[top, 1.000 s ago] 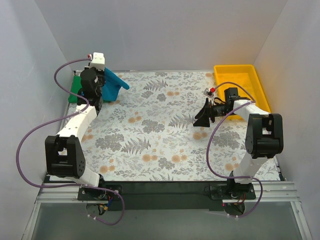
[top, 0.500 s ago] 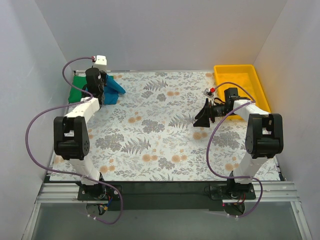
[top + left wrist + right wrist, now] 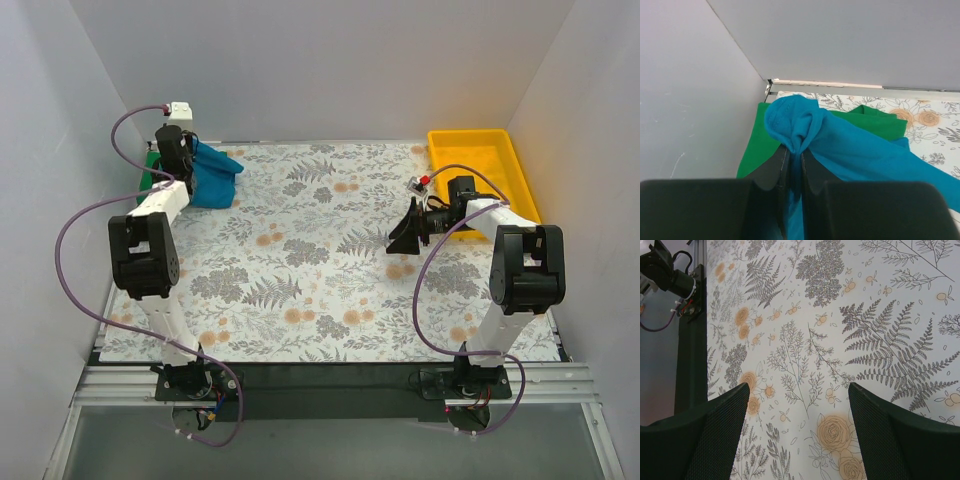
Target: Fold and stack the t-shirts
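I see my left jaws pinched tight on a bunched bit of the teal-blue shirt point(image 3: 855, 150), in the far left corner of the table point(image 3: 320, 290). That shirt lies partly over the green shirt point(image 3: 756, 150), which sits flat beside the wall point(image 3: 690, 100). My right jaws are spread wide apart and hold nothing, over the flowery table, near the yellow tray point(image 3: 478, 165).

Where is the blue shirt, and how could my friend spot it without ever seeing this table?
Look at the flowery table, then go to its far left corner. There the left arm has its jaws pinched shut on a bunched teal-blue shirt. It drapes partly over a flat green shirt, so pick the blue, crumpled one.
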Robot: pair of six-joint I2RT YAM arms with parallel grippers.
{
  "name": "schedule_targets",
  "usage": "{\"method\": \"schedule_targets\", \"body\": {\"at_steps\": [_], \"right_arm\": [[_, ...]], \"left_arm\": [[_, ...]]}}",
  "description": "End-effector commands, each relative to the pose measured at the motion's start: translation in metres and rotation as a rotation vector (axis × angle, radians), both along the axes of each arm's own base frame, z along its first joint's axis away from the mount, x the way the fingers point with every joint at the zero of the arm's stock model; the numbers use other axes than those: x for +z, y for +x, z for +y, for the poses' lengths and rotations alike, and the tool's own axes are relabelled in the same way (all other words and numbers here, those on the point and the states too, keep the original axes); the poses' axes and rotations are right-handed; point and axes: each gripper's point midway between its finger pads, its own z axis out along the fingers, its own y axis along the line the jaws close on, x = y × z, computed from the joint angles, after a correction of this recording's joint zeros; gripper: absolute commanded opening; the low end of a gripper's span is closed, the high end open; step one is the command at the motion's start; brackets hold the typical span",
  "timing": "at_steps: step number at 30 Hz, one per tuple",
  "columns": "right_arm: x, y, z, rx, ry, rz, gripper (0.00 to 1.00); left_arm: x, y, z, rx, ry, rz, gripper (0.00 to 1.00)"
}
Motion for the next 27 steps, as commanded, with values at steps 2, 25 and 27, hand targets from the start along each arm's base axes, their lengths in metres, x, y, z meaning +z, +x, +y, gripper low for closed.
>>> {"method": "schedule_targets", "body": {"at_steps": [2,25,27], "right_arm": [[0.01,0.006,0.001,0.01,0.031,-0.025,0.86],[0.006,0.006,0.002,0.017,0.051,0.009,0.86],[0.006,0.005,0.003,0.017,0.054,0.012,0.86]], "left_arm": [[0.025,0.013,0.011,0.036,0.011,-0.08,0.0],[0.007,0.04,0.057,0.158,-0.017,-0.103,0.0],[-0.001,0.042,0.06,0.163,-0.018,-0.091,0.0]]}}
